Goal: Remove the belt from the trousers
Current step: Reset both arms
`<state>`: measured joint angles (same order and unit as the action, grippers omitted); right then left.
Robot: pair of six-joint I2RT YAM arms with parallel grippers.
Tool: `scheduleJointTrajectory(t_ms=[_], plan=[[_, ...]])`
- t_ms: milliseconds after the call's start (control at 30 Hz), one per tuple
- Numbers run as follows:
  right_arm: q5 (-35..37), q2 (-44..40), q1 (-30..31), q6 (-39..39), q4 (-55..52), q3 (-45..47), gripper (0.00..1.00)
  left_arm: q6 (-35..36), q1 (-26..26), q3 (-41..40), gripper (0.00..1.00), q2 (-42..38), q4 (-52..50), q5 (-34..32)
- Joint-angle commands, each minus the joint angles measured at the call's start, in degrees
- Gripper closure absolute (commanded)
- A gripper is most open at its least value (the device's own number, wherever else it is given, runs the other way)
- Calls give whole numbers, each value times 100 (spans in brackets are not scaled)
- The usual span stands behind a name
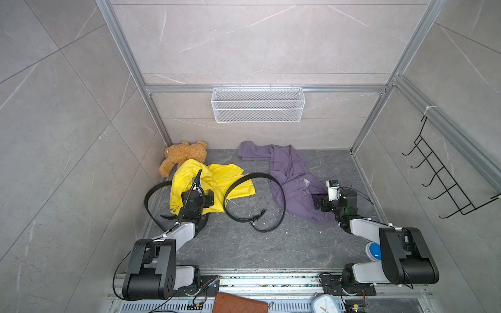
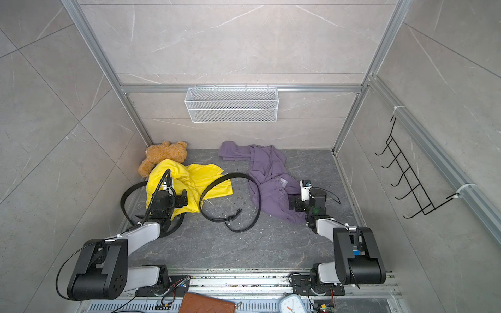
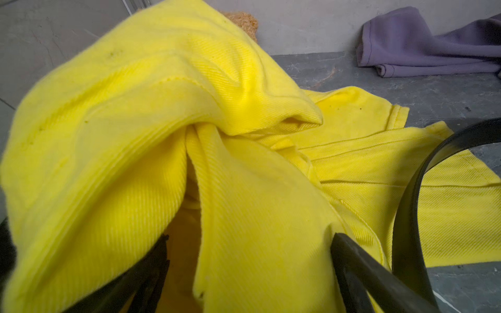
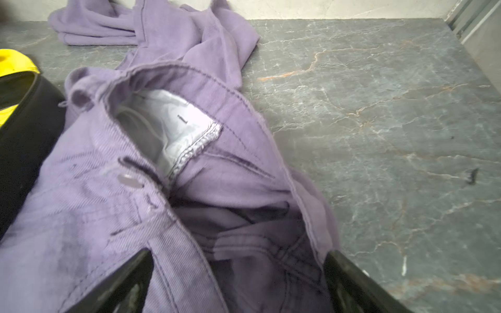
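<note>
Left gripper (image 3: 249,238) is spread wide over yellow trousers (image 1: 217,176); left belt (image 1: 145,199) loops out beside them, maybe still threaded. Middle belt (image 1: 256,174) lies loose, touching purple trousers (image 1: 287,168), where right gripper (image 4: 238,253) is spread wide too. Next: pinch left belt and pull. Basket (image 1: 257,100) looks empty

teddy bear (image 1: 183,155) — far left corner | white mesh basket (image 1: 257,104) — rear rail | black hook rack (image 1: 444,178), right wall | brown purse (image 1: 238,303) beside clock (image 1: 325,303)

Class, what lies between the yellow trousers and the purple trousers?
A looped black belt, reaching from the yellow trousers to the purple trousers, in both top views.
</note>
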<state>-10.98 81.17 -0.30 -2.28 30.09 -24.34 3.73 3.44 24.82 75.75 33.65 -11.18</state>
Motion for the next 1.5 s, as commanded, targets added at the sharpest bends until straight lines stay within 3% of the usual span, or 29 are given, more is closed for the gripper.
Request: scheduleJointTrajectory(t_ms=[0, 133, 233, 333, 467, 667, 967, 1033, 1200, 1467], plan=[[-143, 45, 56, 51, 1275, 194, 0, 214, -36, 42, 5, 57, 911, 188], [-36, 94, 110, 23, 1564, 349, 0, 44, -31, -196, 6, -440, 407, 134], [-20, 155, 116, 26, 1835, 473, 0, -41, -1, -499, 6, -579, 621, -92], [-22, 278, 119, 17, 2214, 618, 0, -25, -8, -347, 7, -436, 347, 33], [8, 478, 138, 6, 2898, 869, 0, -125, 0, -682, 7, 31, 1239, -241], [86, 427, 192, -36, 2778, 860, 0, -138, -27, -777, 8, 799, 2072, -273], [328, 409, 373, -166, 3388, 1205, 0, -133, -75, -858, 7, 995, 2302, -89], [379, 418, 393, -137, 3330, 1160, 0, -137, -91, -847, 7, 1026, 2335, -79], [1315, 466, 470, 142, 2614, 733, 0, -183, -123, -781, 7, 1004, 2163, -93], [1370, 478, 489, 146, 2568, 703, 0, -211, -149, -742, 6, 1012, 2102, -112]])
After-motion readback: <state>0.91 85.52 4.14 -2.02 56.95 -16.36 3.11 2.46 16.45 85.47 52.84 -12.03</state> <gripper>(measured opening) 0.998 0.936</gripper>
